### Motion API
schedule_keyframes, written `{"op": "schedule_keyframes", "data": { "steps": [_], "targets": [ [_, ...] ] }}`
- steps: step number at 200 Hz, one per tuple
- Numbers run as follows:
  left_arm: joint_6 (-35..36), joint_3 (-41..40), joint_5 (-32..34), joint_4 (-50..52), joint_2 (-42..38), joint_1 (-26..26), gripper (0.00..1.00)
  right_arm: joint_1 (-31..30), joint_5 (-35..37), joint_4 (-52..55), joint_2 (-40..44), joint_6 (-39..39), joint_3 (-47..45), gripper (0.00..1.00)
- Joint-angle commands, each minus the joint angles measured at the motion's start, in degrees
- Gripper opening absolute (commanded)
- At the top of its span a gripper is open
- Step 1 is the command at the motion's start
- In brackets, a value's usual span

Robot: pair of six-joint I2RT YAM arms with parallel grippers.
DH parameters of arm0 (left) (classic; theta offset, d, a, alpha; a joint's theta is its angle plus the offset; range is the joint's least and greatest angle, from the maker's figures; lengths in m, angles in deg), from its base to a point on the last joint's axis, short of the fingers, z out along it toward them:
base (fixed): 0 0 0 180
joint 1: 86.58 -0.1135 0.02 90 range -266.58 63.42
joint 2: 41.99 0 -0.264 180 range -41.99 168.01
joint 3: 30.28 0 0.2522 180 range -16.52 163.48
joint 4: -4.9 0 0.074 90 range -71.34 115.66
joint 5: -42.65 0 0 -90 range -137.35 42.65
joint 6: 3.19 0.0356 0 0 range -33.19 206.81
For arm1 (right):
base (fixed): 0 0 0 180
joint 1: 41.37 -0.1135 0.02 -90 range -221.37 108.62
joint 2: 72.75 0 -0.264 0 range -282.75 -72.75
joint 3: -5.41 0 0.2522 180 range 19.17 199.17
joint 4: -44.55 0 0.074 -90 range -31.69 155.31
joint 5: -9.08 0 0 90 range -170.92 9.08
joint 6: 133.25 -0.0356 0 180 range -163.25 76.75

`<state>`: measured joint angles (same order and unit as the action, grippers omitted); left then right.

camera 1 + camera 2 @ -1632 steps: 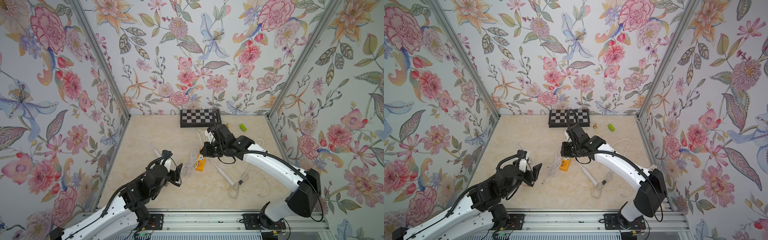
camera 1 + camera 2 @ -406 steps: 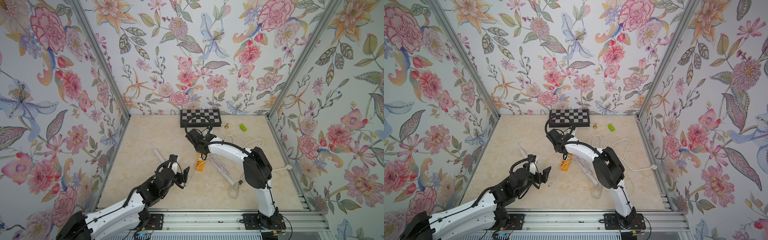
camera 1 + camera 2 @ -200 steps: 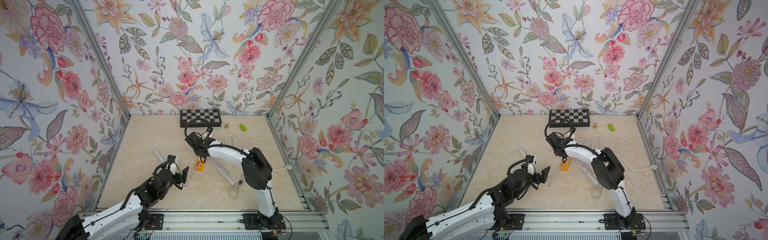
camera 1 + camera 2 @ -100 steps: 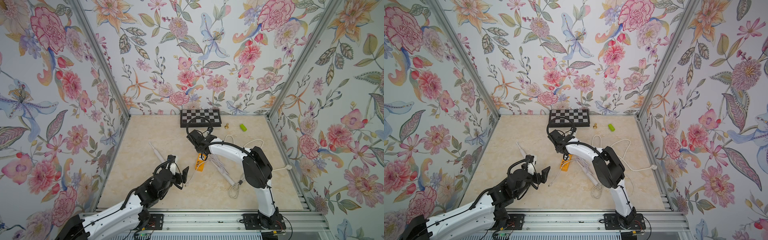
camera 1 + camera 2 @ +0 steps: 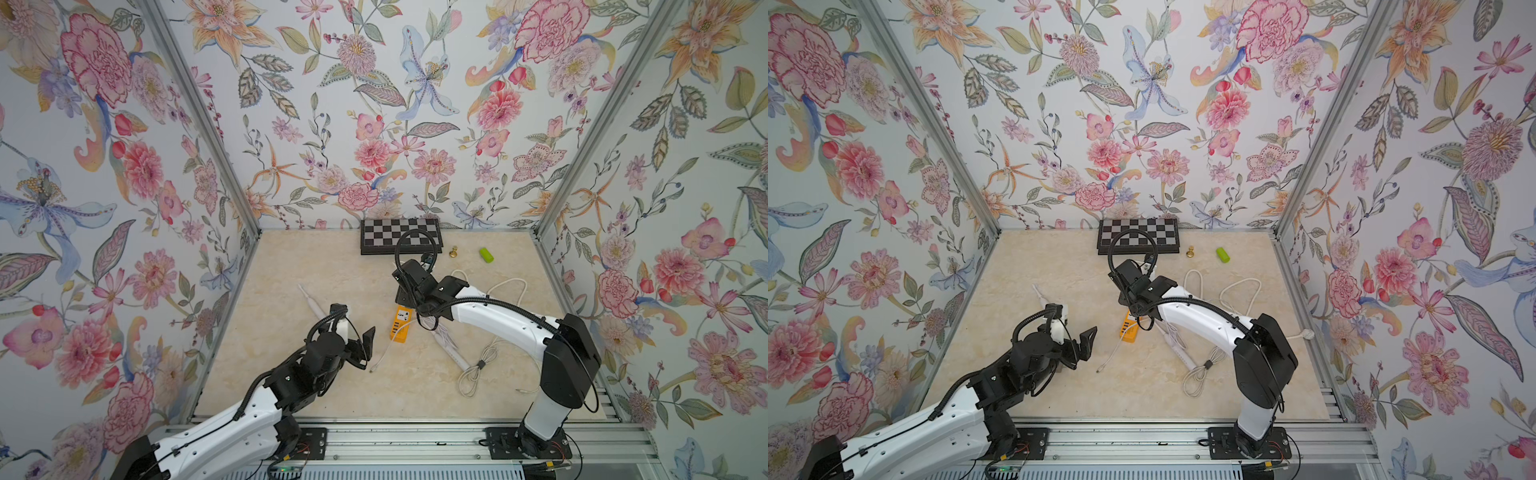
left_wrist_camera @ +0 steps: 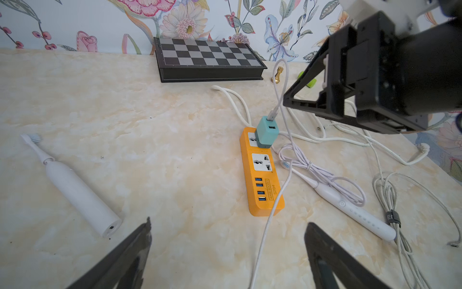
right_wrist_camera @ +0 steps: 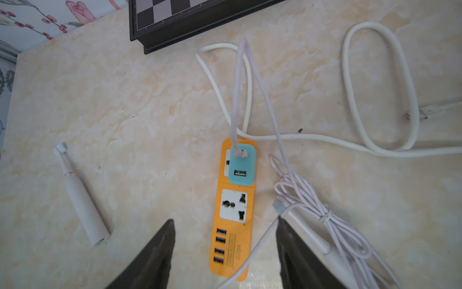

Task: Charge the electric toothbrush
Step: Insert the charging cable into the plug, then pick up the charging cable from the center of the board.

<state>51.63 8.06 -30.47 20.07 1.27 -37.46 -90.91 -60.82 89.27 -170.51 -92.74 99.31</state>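
Note:
A white electric toothbrush (image 5: 313,305) (image 6: 75,190) (image 7: 82,202) lies on the table's left side, untouched. An orange power strip (image 5: 401,328) (image 7: 233,212) lies mid-table with a teal USB adapter (image 6: 266,133) (image 7: 242,165) plugged into its far socket. A thin white cable (image 6: 265,230) runs from the adapter across the strip. Its loose end (image 5: 372,368) rests near my left gripper (image 5: 361,347) (image 6: 228,222), which hovers open and empty. My right gripper (image 7: 225,220) stands open above the strip, holding nothing.
A second white toothbrush (image 5: 446,347) (image 6: 350,207) lies right of the strip under a bundled cable (image 5: 478,365). The strip's thick white cord (image 5: 507,286) loops to the right. At the back stand a chessboard (image 5: 401,241), a gold pawn (image 5: 454,251) and a green piece (image 5: 486,254).
My right gripper has gone from shut to open over the far end of the power strip and has shifted slightly. The left arm has moved down a little.

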Motion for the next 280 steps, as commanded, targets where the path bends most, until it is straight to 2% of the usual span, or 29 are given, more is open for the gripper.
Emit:
{"op": "schedule_keyframes", "data": {
  "steps": [1, 20, 43, 76, 91, 111, 128, 148, 161, 186, 225, 251, 280],
  "targets": [
    [-4.44, 2.07, 3.16, 6.71, -1.88, -0.69, 0.96, -0.59, -8.67, -4.18, 3.57, 12.33, -3.51, 0.66],
    [-7.33, 2.67, 4.62, 10.11, -2.51, -0.71, 0.96, -1.03, -14.16, -5.82, 7.26, 19.79, -6.7, 0.66],
    [-9.83, 2.99, 5.84, 12.69, -2.57, -0.85, 0.96, -1.12, -22.8, -5.91, 9.54, 24.83, -9.01, 0.66],
    [-12.48, 2.13, 6.54, 12.74, -2.16, -0.78, 0.96, -2.5, -28.42, -7.98, 10.79, 26.08, -13.76, 0.63],
    [-13.86, 2.1, 7.08, 13.47, -1.57, -0.92, 0.95, -3.69, -31.5, -10.98, 10.16, 24.94, -16.49, 0.57],
    [-15.4, 1.76, 7.74, 14.2, -2.08, -0.83, 0.94, -5.12, -32.78, -14.48, 9.38, 25.87, -19.58, 0.54],
    [-16.79, 1.26, 8.73, 15.44, -3.39, -0.96, 0.93, -5.8, -29.79, -14.38, 8.06, 27.8, -20.24, 0.55],
    [-17.73, 1.26, 9.22, 16.69, -4.79, -1.16, 0.93, -5.34, -30.8, -13.5, 5.49, 24.7, -19.67, 0.54],
    [-17.95, 1.05, 9.31, 16.84, -5.35, -1.22, 0.93, -6.02, -29.05, -13.64, 3.53, 19.92, -19.72, 0.56],
    [-18.45, 0.41, 9.15, 16.24, -5.07, -1.32, 0.92, -6.01, -29.85, -14.92, -0.77, 12.56, -18.9, 0.55],
    [-17.83, 0.64, 8.52, 14.85, -3.65, -1.31, 0.91, -5.56, -25.7, -22.35, -3.65, 2.25, -21.2, 0.47],
    [-17.67, 0.61, 8.97, 14.55, -3.84, -1.31, 0.91, -5.57, -23.93, -27.14, -5.37, -1.91, -22.45, 0.4],
    [-17.48, 0.08, 9.04, 14.15, -4.69, -1.46, 0.9, -5.49, -20.49, -27.57, -6.48, -5.76, -23.56, 0.32]
  ]
}}
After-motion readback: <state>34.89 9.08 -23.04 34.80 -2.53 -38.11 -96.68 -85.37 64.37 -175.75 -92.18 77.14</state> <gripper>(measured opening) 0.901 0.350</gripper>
